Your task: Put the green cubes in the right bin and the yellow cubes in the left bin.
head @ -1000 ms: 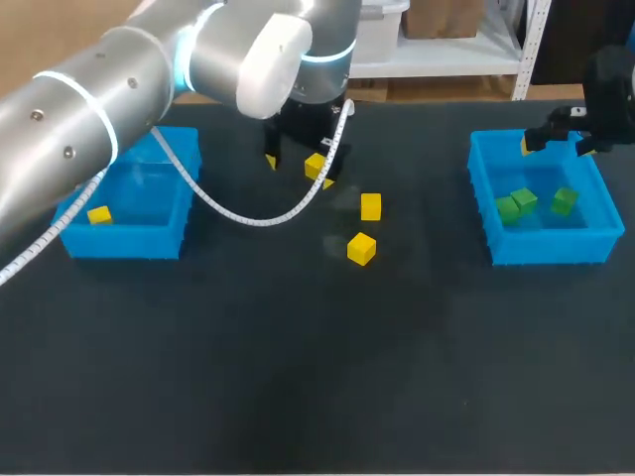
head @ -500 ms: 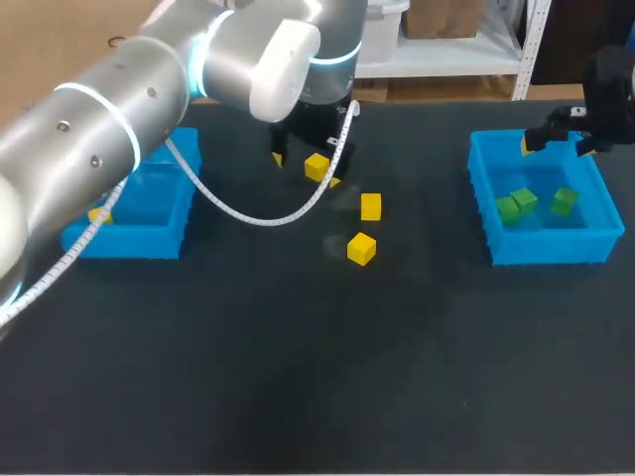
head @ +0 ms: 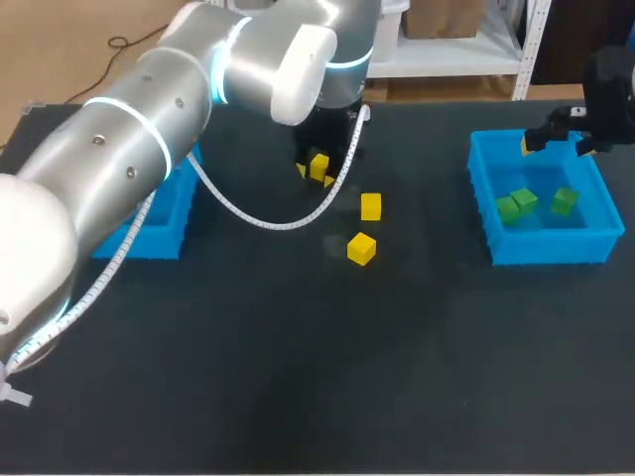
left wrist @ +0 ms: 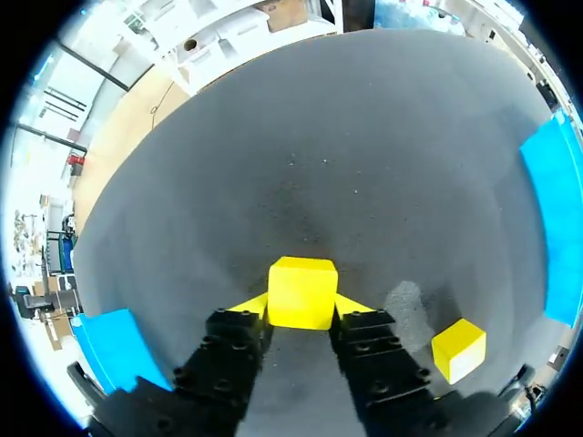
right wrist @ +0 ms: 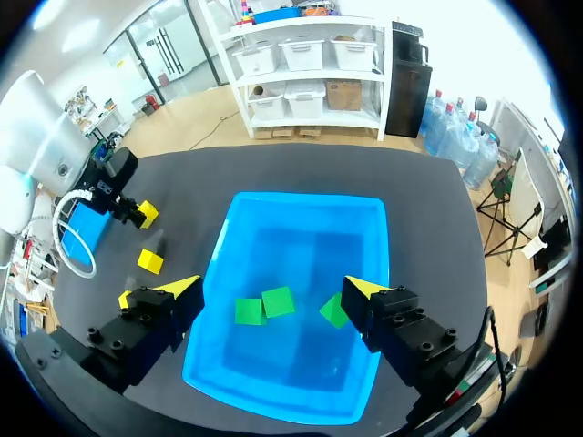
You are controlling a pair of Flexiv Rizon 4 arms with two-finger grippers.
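Note:
My left gripper (head: 317,171) is down on the table at the back middle, shut on a yellow cube (head: 318,166). In the left wrist view both yellow tips press that cube (left wrist: 302,291) from its two sides. Two more yellow cubes (head: 370,206) (head: 361,248) lie loose just right of it; one (left wrist: 458,349) shows beside the fingers. The right bin (head: 483,188) holds three green cubes (head: 524,199). My right gripper (right wrist: 271,289) hangs open above that bin (right wrist: 305,198), over the green cubes (right wrist: 278,301). The left bin (head: 164,213) is mostly hidden by my left arm.
My left arm stretches from the near left across the left bin, its white cable looping down toward the loose cubes. The dark mat runs bare across the whole front half, between the two bins and nearer.
My left gripper's fingers have closed in from wide open onto the yellow cube, and the arm has swung further over the left bin. The right arm has kept still.

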